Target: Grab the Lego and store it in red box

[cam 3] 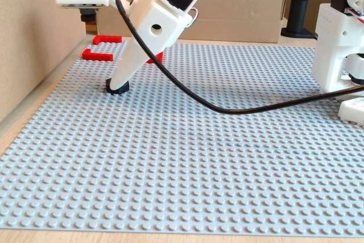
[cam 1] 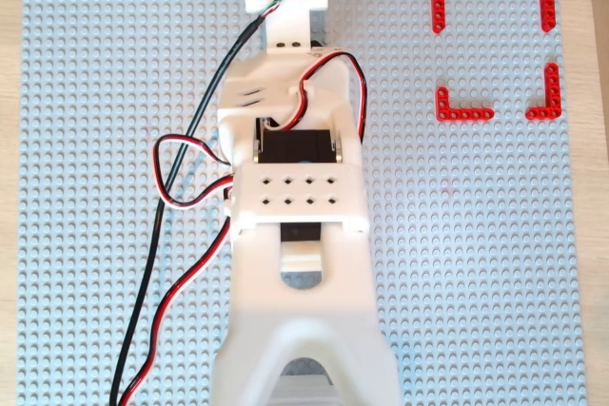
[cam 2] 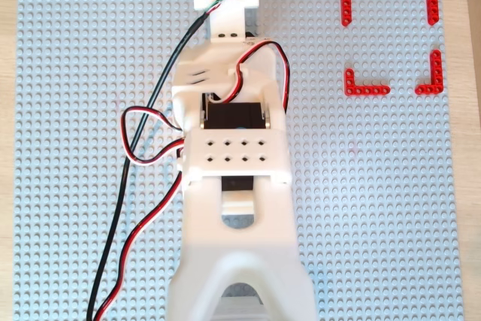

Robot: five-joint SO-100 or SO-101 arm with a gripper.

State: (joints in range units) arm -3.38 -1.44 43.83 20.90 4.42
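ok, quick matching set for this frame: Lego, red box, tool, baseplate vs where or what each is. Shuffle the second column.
1. Lego
2. red box
3. tool
4. baseplate

A. four red corner brackets, top right in both overhead views
B. grey studded sheet covering the table
C. small black piece on the studs, at the white tip in the fixed view
D. lowered onto the black piece, outside the brackets

Pairs: 1-C, 2-A, 3-D, 4-B

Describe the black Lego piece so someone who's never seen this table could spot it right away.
In the fixed view, find the grey baseplate, then follow the white arm down to its gripper near the far left. The Lego sits right at the tip, low, glossy and black. The red brackets behind it are thin and L-shaped.
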